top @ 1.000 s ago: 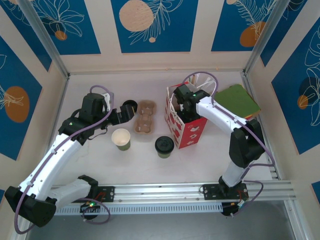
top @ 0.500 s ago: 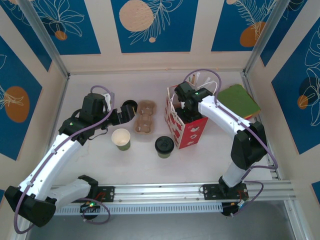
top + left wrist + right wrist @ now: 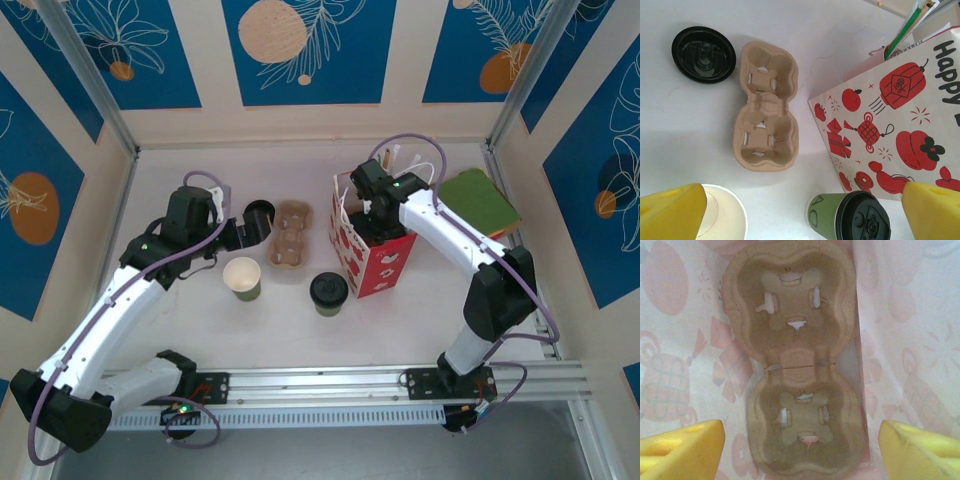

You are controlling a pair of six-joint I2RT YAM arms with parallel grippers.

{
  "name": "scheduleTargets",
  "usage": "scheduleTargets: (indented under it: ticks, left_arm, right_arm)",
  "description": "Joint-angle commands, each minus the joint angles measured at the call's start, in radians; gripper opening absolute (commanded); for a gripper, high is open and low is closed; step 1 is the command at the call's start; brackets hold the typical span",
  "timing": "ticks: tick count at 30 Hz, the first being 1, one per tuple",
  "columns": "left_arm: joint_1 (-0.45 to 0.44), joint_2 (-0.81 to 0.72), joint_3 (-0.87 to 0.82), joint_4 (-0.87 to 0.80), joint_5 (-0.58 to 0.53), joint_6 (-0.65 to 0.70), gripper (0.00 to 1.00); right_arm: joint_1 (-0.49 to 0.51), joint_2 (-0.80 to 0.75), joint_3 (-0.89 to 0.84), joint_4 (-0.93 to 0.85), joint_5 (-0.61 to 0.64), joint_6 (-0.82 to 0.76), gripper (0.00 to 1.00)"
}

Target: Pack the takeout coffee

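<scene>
The takeout coffee (image 3: 328, 291), a short green cup with a black lid (image 3: 863, 220), stands on the table in front of the red-and-white bag (image 3: 375, 258). My left gripper (image 3: 245, 228) hovers open over the table's left middle. Its yellow fingertips (image 3: 670, 215) frame the coffee, the bag's printed side (image 3: 890, 115) and a cardboard carrier (image 3: 767, 120). My right gripper (image 3: 361, 209) is at the bag's mouth, open. It looks down on a second cardboard carrier (image 3: 792, 360) lying flat on the bag's bottom, with nothing between its fingers (image 3: 920, 450).
A lidless green cup with a cream inside (image 3: 242, 277) stands left of the coffee. A loose black lid (image 3: 260, 212) lies beside the carrier (image 3: 290, 234) on the table. A green flat pad (image 3: 476, 200) lies at the back right. Walls close in three sides.
The right gripper has risen slightly over the bag's mouth, its jaws a touch wider. The left arm has barely moved.
</scene>
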State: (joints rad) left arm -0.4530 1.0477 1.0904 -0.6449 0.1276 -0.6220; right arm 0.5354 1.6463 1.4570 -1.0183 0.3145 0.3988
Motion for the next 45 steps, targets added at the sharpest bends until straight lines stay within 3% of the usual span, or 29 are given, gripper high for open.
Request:
scheduleTargets:
  ticks: [1,45]
  left_arm:
    - [-0.015,0.004,0.019,0.005,-0.013,-0.002,1.0]
    - [-0.053,0.043,0.048,0.021,-0.011,0.005,1.0]
  right_arm:
    - [-0.005,-0.042,0.031,-0.032,0.002,0.017,0.81]
    - [-0.011,-0.124,0.274,-0.15,0.009,0.035,0.9]
